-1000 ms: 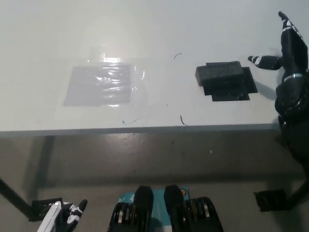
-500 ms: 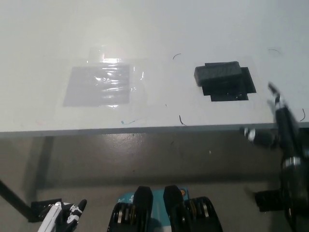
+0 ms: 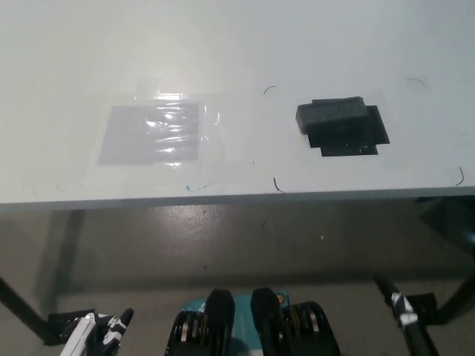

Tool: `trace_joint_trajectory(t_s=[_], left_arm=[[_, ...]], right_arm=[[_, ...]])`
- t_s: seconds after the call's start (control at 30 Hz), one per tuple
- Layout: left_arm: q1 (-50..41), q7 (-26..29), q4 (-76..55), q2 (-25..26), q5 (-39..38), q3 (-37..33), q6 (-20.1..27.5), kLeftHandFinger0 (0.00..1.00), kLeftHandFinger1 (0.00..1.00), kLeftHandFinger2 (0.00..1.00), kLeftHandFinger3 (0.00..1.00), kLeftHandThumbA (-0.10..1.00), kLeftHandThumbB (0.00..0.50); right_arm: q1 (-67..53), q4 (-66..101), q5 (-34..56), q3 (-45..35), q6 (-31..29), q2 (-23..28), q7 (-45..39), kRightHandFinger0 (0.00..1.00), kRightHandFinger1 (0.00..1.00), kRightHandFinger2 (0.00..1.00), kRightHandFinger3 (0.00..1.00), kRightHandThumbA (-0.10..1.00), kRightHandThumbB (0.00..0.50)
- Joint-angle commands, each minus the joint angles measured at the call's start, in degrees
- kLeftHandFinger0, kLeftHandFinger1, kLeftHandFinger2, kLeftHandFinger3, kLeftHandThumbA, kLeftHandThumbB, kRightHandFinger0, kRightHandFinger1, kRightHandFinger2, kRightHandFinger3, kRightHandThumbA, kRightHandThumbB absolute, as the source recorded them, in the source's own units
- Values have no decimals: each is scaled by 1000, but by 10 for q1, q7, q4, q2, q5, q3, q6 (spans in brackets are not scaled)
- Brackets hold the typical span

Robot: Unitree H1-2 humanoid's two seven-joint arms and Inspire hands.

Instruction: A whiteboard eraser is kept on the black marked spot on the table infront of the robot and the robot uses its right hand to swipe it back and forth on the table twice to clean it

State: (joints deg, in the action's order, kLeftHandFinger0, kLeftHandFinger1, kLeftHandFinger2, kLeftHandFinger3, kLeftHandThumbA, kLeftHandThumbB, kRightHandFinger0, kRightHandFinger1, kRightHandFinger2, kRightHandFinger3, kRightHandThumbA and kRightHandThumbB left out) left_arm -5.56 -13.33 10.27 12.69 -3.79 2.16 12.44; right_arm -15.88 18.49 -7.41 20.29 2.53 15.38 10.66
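Note:
A dark grey whiteboard eraser [image 3: 331, 115] lies on the white table [image 3: 245, 44], resting on the upper left part of the black marked spot [image 3: 355, 139]. Nothing touches it. My black right hand [image 3: 407, 326] shows only as a small part at the bottom right corner, below the table's front edge and far from the eraser. The white left hand [image 3: 93, 331] rests low at the bottom left, also below the table.
A shiny grey taped patch [image 3: 154, 132] lies on the table's left half. Short pen marks [image 3: 277, 183] dot the surface near the front edge [image 3: 223, 198]. A table foot [image 3: 427, 305] stands on the floor at the lower right.
My right hand has dropped from beside the eraser, past the table's front edge, to the bottom right corner. The eraser stays on the spot. The left hand has not moved.

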Motion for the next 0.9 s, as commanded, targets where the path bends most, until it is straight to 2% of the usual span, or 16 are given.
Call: trace_joint_trajectory(t_s=[0.0,0.03,0.1,0.13,0.17,0.2,0.23,0.3,0.33,0.4,0.47,0.87], left_arm=[[5,-12,0,7,-9,-5,37,0,0,0,0,679,372],[2,-11,-1,5,-7,-6,40,8,0,0,1,690,379],[-3,-8,-2,3,-3,-7,50,144,66,70,74,703,371],[-5,-7,-4,5,0,-7,60,201,137,153,182,738,358],[-5,-6,-6,7,5,-7,68,281,245,289,341,784,363],[-5,-6,-8,9,7,-7,70,348,341,397,432,798,357],[-4,-10,-10,10,1,-7,65,459,485,540,555,778,355],[-2,-15,-10,10,-7,-7,61,543,603,658,662,766,340],[1,-20,-9,12,-7,-12,62,642,749,807,806,755,347],[1,-25,-13,14,-9,-15,54,701,824,883,877,748,337],[0,-32,-18,16,-14,-18,49,719,840,901,896,724,323],[8,-32,-13,19,-10,-24,53,728,865,929,913,729,314]], right_arm=[[-18,6,153,-5,-292,-14,-64,1000,1000,1000,1000,1000,337],[-11,-24,142,-11,-289,-15,-61,1000,1000,1000,1000,1000,326],[18,-104,113,-26,-279,-21,-56,1000,1000,1000,1000,1000,353],[29,-141,105,-27,-283,-25,-56,1000,1000,1000,1000,1000,363],[39,-177,106,-28,-290,-30,-59,1000,1000,1000,1000,1000,347],[46,-203,119,-31,-290,-34,-68,1000,1000,1000,1000,1000,332],[47,-210,122,-33,-285,-34,-71,1000,1000,1000,1000,1000,307],[48,-215,119,-37,-281,-31,-72,1000,1000,1000,1000,1000,283],[49,-218,121,-43,-278,-28,-75,1000,1000,1000,1000,1000,279],[50,-220,137,-49,-276,-30,-83,1000,1000,1000,1000,1000,275],[56,-228,148,-55,-274,-31,-93,1000,1000,1000,1000,1000,281],[67,-250,149,-77,-283,-46,-127,1000,1000,1000,1000,1000,284]])
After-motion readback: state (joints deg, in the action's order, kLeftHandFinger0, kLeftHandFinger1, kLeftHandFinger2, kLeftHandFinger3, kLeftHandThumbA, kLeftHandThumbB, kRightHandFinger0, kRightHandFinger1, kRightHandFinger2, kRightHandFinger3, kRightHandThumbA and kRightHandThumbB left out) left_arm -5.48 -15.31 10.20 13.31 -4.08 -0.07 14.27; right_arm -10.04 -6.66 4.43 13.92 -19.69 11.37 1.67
